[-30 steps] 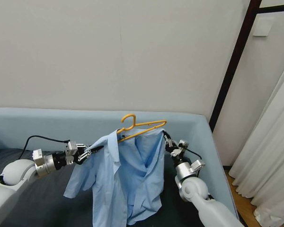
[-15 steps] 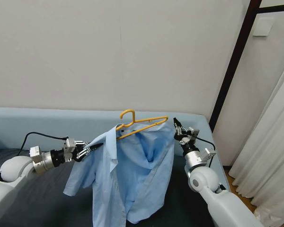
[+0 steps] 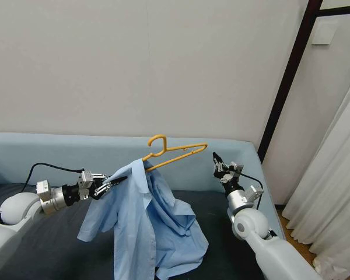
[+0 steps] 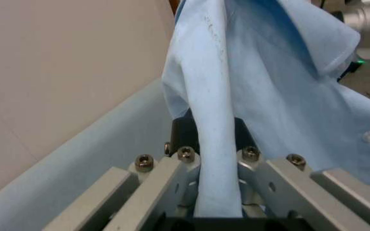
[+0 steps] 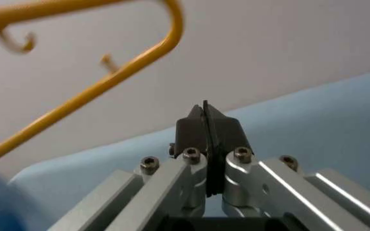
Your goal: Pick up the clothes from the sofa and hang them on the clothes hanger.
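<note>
Left end effector [image 3: 120, 181] grips the shirt [image 3: 141, 224]; its wrist view shows fabric pinched between the fingers [image 4: 183, 132]. The shirt drapes from the hanger's [image 3: 176, 153] left end, over the sofa [image 3: 46, 153]. Right end effector [image 3: 214, 156], beside the hanger, is clenched empty.

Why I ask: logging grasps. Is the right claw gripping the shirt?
No: the right claw is shut on nothing, near the yellow hanger, apart from the blue shirt.

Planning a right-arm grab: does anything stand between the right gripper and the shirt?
Nothing visible: only open air lies between the shut right gripper and the blue shirt, which the left gripper clamps.
</note>
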Robot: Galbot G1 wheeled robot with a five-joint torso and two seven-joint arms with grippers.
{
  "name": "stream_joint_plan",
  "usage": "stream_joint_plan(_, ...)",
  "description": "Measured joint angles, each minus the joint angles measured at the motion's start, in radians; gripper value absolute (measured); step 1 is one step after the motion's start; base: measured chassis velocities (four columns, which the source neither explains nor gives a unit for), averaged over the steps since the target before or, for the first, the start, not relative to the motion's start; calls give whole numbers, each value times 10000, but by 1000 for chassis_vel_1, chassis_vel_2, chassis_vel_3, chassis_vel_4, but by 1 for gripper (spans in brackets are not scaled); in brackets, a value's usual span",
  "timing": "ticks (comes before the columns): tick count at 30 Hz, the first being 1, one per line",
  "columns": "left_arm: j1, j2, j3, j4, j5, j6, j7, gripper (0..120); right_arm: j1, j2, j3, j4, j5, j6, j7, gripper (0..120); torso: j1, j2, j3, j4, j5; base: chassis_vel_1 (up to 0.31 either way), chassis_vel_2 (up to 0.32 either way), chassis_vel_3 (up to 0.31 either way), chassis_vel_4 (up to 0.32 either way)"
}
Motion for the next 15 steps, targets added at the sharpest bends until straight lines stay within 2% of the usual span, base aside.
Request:
stream_joint_plan(3, -23, 0, 0, 2, 0, 0, 0, 1, -250, -13, -182, -138, -257, 68, -509, 2, 0, 0, 0, 0, 1, 0, 0, 0, 0)
stream_joint_plan(4, -34, 1, 0, 1, 0, 0, 0, 1, -351, -14, -247, -215, -452, 91, -693, 5, 0, 0, 0, 0, 1, 0, 0, 0, 0)
stream_joint_plan(5, -44, 10, -6, -1, -4, 4, 0, 1, -563, -14, -422, -426, -1148, 167, -1009, 14, 0, 1, 0, -1, 0, 0, 0, 0, 0)
stream_joint_plan(6, -44, 10, -6, -1, -4, 4, 0, 1, -563, -14, -422, -426, -1148, 167, -1009, 14, 0, 1, 0, -1, 0, 0, 0, 0, 0)
stream_joint_plan(9, 31, 75, -124, -31, -26, 12, -5, 1, -996, 120, -810, -1144, -4167, 650, -1294, 26, 0, 1, 0, 0, 1, 0, 0, 0, 0)
stream_joint_plan(10, 51, 84, -143, -33, -28, 13, -5, 1, -1059, 155, -863, -1244, -4618, 760, -1383, 30, 0, 1, 0, 0, 1, 0, 0, 0, 0)
stream_joint_plan(11, 51, 84, -143, -33, -28, 13, -5, 1, -1059, 155, -863, -1244, -4618, 760, -1383, 30, 0, 1, 0, 0, 1, 0, 0, 0, 0)
stream_joint_plan(12, 86, 92, -176, -35, -28, 15, -5, 1, -1157, 215, -978, -1351, -5112, 946, -1611, 34, 1, 2, 0, 0, 0, 0, 0, 0, 0)
stream_joint_plan(15, 151, 95, -238, -66, -28, 20, -6, 1, -1301, 344, -1287, -1371, -5059, 1411, -2260, 48, 0, 2, 0, 0, 0, 0, 0, 0, 0)
